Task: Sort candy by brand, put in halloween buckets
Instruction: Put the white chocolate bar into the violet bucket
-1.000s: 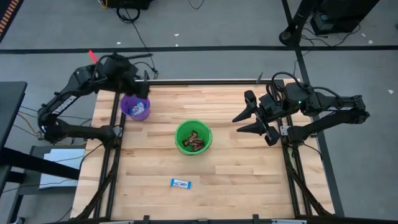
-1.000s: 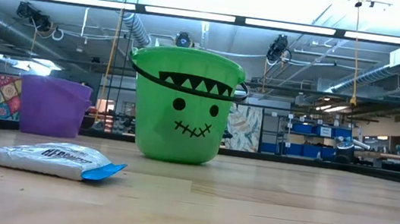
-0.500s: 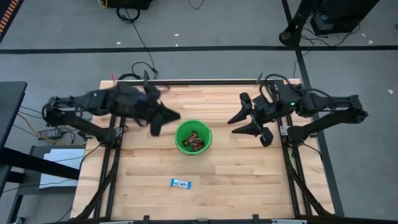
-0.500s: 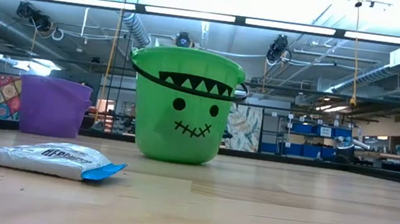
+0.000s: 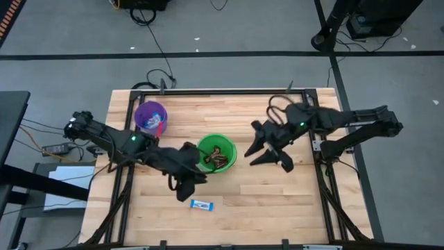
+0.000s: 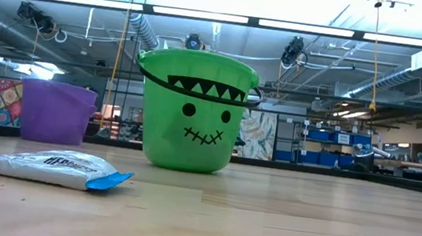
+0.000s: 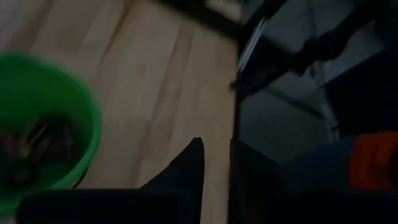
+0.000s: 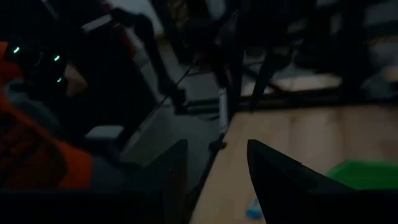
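Observation:
A green bucket (image 5: 216, 153) (image 6: 193, 112) holding dark brown candy bars (image 5: 219, 158) stands mid-table. A purple bucket (image 5: 150, 117) (image 6: 54, 111) with blue-and-white candy stands at the far left. One blue-and-white candy bar (image 5: 202, 204) (image 6: 48, 166) lies flat on the table near the front edge. My left gripper (image 5: 189, 182) (image 7: 215, 162) hovers just left of the green bucket, above and slightly behind the loose bar, narrowly open and empty. My right gripper (image 5: 255, 154) (image 8: 214, 180) hangs open and empty to the right of the green bucket.
The wooden table (image 5: 277, 201) has bare room at the near right and near left. Metal frame rails run along the table's left and right edges (image 5: 326, 194). Cables lie on the floor behind the far edge.
My left gripper has swung fast from above the purple bucket at the far left toward the table's middle and near edge, tipping downward, and now hangs beside the green bucket over the loose bar. My right gripper has drifted a little left toward the green bucket and sunk slightly.

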`<state>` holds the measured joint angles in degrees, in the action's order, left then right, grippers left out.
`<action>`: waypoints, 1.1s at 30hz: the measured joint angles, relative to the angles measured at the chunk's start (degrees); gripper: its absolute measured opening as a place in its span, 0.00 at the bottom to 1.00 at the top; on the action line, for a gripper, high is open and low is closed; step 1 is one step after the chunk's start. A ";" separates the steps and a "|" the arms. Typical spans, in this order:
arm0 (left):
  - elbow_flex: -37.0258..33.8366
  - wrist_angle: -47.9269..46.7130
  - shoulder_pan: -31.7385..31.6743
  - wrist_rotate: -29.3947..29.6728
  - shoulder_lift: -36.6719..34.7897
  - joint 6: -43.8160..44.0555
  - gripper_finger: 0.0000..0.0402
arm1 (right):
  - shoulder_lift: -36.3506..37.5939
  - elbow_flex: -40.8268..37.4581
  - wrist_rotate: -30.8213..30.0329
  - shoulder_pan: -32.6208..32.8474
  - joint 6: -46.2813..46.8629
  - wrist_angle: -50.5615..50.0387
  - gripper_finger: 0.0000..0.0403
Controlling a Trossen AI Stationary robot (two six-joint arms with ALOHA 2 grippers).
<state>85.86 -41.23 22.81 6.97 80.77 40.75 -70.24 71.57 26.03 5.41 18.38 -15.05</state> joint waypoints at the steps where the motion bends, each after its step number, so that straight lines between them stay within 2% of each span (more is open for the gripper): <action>1: 0.00 1.96 0.25 0.84 0.07 0.02 0.20 | -0.14 -0.57 0.88 0.49 0.59 0.00 0.44; 5: 0.04 10.73 0.22 2.79 -0.41 -2.30 0.20 | -1.05 -4.24 1.68 2.85 4.27 3.02 0.44; 9: 0.04 14.91 0.05 3.76 -2.50 -8.23 0.20 | -1.90 -8.50 -0.59 5.78 11.38 14.36 0.44; 13: 0.09 14.96 -0.50 4.37 -5.65 -13.83 0.20 | -2.30 -11.80 -9.54 9.60 17.09 26.92 0.44; 17: 0.08 14.45 -0.61 5.28 -9.56 -17.62 0.20 | -4.51 -12.76 -20.44 14.08 19.17 31.01 0.44; 20: 0.11 14.22 -0.55 5.17 -12.16 -18.21 0.20 | -8.36 -12.80 -26.83 17.73 20.48 35.41 0.44; 25: 0.11 12.01 -0.53 3.69 -15.33 -18.21 0.20 | -17.27 -11.78 -33.39 22.03 20.84 50.79 0.44; 29: 0.11 10.97 -0.50 0.99 -16.05 -18.06 0.20 | -23.77 -6.75 -34.95 23.43 19.15 50.53 0.44; 33: 0.09 9.55 -0.18 -0.60 -15.97 -17.42 0.20 | -29.29 -1.04 -34.38 23.86 17.02 43.74 0.44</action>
<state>85.95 -31.68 22.63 6.37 64.79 23.34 -99.53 70.53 -8.35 29.28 35.40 28.69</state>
